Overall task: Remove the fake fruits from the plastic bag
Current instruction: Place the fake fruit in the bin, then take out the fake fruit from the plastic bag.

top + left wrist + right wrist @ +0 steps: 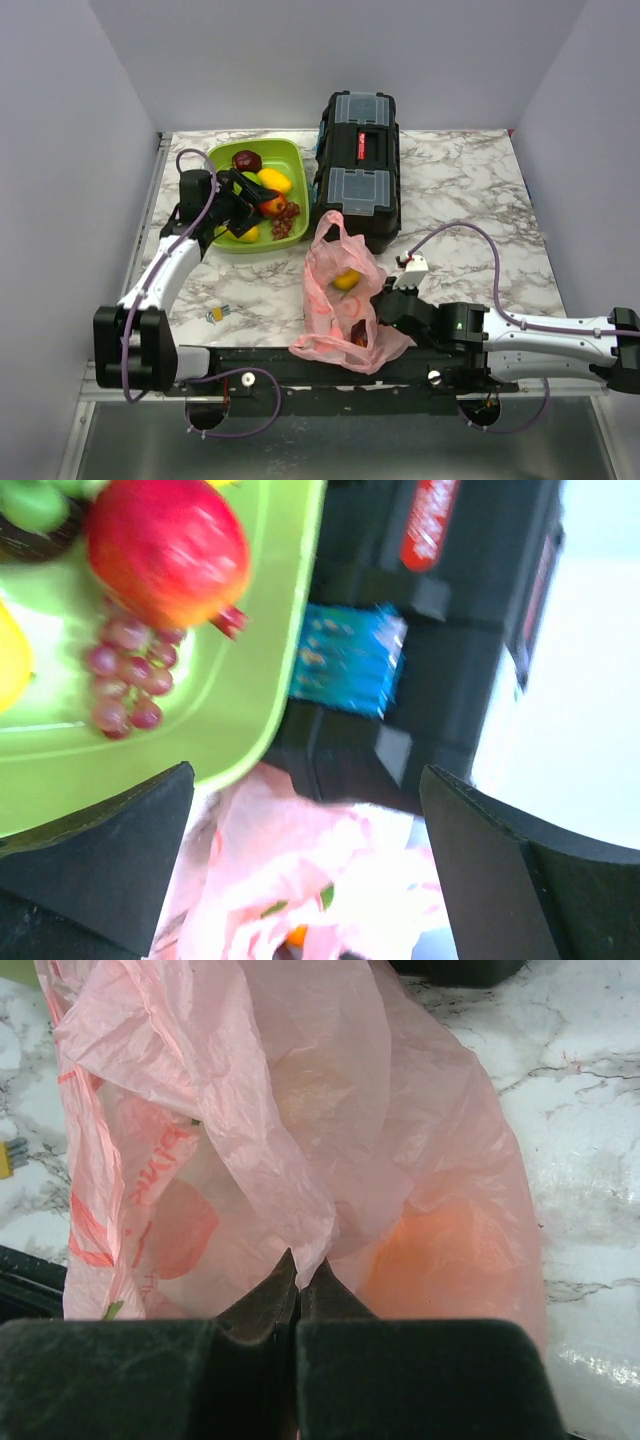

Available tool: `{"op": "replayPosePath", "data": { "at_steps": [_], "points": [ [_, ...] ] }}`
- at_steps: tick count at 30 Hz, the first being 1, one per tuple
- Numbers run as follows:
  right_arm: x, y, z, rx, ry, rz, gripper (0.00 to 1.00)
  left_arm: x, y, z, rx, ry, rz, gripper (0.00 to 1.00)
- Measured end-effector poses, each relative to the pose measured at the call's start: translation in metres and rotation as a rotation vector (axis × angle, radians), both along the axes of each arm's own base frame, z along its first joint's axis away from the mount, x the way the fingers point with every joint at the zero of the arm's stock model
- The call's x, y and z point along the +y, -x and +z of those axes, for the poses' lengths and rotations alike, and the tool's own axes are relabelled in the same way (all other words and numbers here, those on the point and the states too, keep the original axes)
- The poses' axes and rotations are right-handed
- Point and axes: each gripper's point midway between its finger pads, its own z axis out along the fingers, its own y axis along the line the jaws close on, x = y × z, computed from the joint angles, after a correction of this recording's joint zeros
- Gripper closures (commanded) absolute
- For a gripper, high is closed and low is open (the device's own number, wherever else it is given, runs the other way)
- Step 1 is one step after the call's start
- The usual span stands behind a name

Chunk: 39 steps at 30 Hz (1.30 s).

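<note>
The right arm lies low along the near edge, its tool (298, 1278) clenched on a fold of the plastic bag (335, 300), which sits mid-near edge of the worktop with a yellow-green fruit (347, 279) inside. The left arm reaches toward the far-left corner, its tool (305, 778) released above the green tray (250, 685) holding the apple (165, 550) and grape bunch (125, 670).

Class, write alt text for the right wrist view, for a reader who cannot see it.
The right arm's fingers are pinched shut on a fold of the pink plastic bag, which fills most of the view. A round orange fruit shows through its right side; marble table lies beneath.
</note>
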Motion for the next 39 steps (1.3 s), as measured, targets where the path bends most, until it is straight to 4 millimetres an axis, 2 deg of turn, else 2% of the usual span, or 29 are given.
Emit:
{"op": "replayPosePath", "data": {
  "at_steps": [5, 7, 8, 9, 12, 15, 19, 26, 30, 32, 35, 39],
  "points": [
    [-0.001, -0.002, 0.002, -0.013, 0.004, -0.003, 0.99, -0.026, 0.045, 0.035, -0.168, -0.064, -0.161, 0.12],
    [-0.002, -0.003, 0.003, -0.020, 0.010, -0.003, 0.99, -0.038, 0.065, 0.038, -0.216, -0.082, -0.235, 0.14],
    [-0.002, -0.003, 0.004, -0.024, 0.013, -0.003, 0.99, -0.048, 0.083, 0.035, -0.247, -0.100, -0.294, 0.16],
    [-0.003, -0.004, 0.004, -0.028, 0.016, -0.004, 0.99, -0.053, 0.092, 0.033, -0.262, -0.108, -0.324, 0.18],
    [-0.004, -0.005, 0.005, -0.037, 0.021, -0.008, 0.99, -0.079, 0.143, 0.024, -0.361, -0.121, -0.477, 0.22],
    [-0.004, -0.006, 0.006, -0.041, 0.024, -0.008, 0.99, -0.091, 0.181, 0.017, -0.478, -0.094, -0.550, 0.26],
    [-0.004, -0.006, 0.007, -0.049, 0.026, -0.004, 0.99, -0.105, 0.212, 0.007, -0.581, -0.072, -0.624, 0.30],
    [0.001, -0.008, 0.011, -0.058, 0.022, 0.001, 0.99, -0.144, 0.234, -0.001, -0.634, -0.150, -0.802, 0.36],
    [0.001, -0.008, 0.012, -0.058, 0.020, 0.000, 0.99, -0.165, 0.242, -0.014, -0.623, -0.174, -0.879, 0.40],
    [0.001, -0.008, 0.013, -0.058, 0.017, 0.000, 0.99, -0.173, 0.240, -0.025, -0.587, -0.194, -0.900, 0.44],
    [0.001, -0.008, 0.015, -0.061, 0.006, 0.000, 0.99, -0.185, 0.228, -0.040, -0.529, -0.241, -0.912, 0.45],
    [0.000, -0.008, 0.017, -0.063, -0.001, -0.001, 0.99, -0.199, 0.210, -0.049, -0.499, -0.300, -0.910, 0.47]
  ]
}}
